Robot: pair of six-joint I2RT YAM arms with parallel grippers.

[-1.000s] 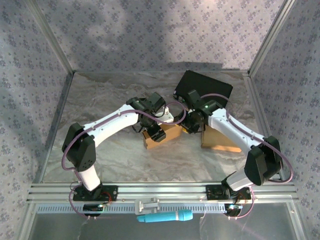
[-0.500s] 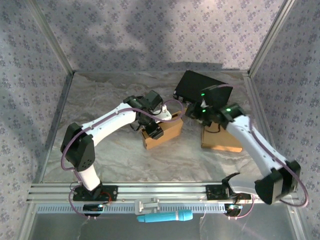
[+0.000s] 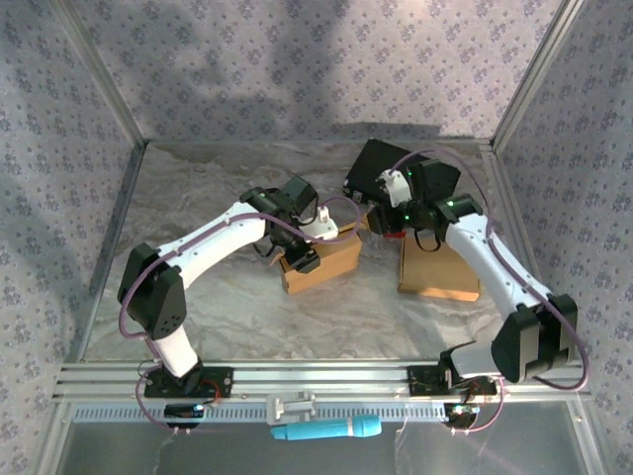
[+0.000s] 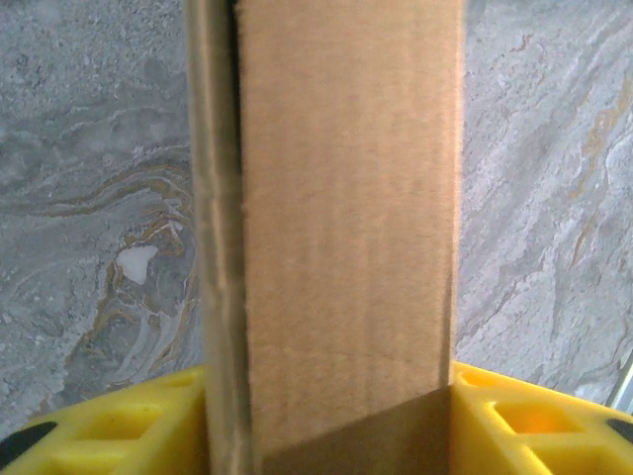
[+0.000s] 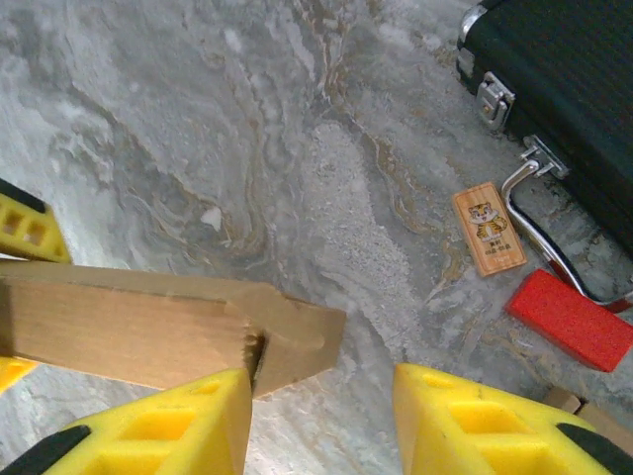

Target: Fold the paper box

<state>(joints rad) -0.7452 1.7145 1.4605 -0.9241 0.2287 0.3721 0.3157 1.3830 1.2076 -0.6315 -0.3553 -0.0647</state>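
Note:
The brown cardboard box point(image 3: 326, 259) stands partly folded at mid table. My left gripper point(image 3: 300, 255) is shut on its left end; in the left wrist view a cardboard panel point(image 4: 341, 228) fills the gap between the yellow fingers point(image 4: 109, 430). My right gripper point(image 3: 384, 216) hovers just right of the box, open and holding nothing. In the right wrist view the box's flap end point(image 5: 178, 332) lies beside the left finger point(image 5: 163, 426), with bare table between the jaws point(image 5: 321, 426).
A second flat cardboard piece point(image 3: 438, 269) lies to the right of the box. A black case point(image 3: 396, 170) sits at the back right, with a red block point(image 5: 569, 319) and a small tiger tag point(image 5: 488, 228) beside it. Metal frame rails border the table.
My right gripper has drawn back from the box's right end toward the black case, and its arm has swung outward. The left gripper has kept its hold on the box.

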